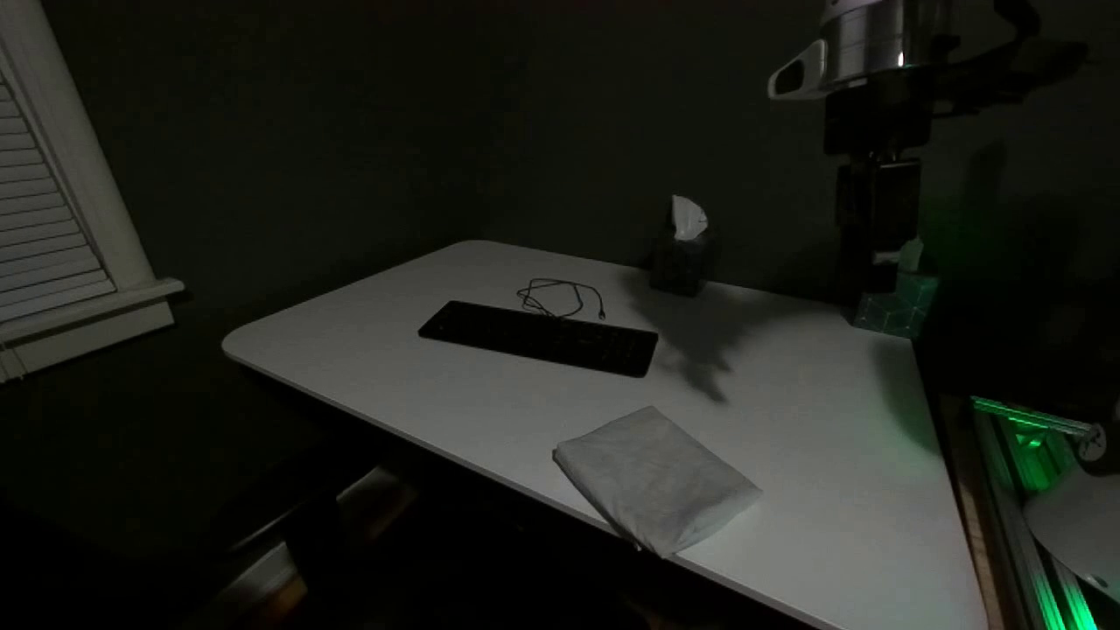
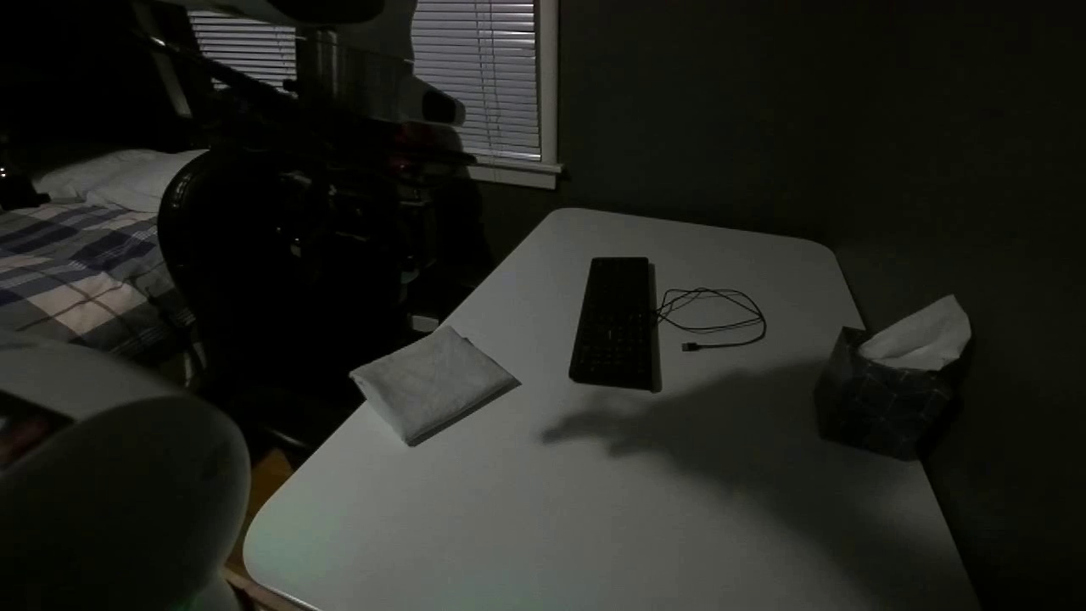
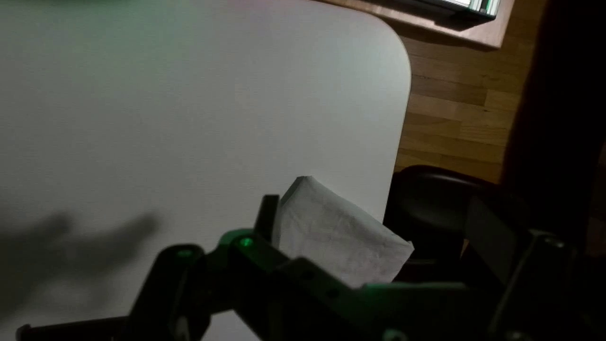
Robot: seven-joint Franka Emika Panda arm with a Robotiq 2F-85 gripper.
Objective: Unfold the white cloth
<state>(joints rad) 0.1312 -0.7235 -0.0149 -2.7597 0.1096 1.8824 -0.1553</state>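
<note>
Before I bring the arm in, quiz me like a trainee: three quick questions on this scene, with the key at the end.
1. True or false: a corner of the white cloth reaches past the edge of the table.
2. Which lies right beside the looped cable: A, tissue box; B, keyboard; C, white cloth?
3. Fill the gap: the job is not done yet, because the white cloth lies ____.

Key: 1, true; 2, B; 3, folded.
</note>
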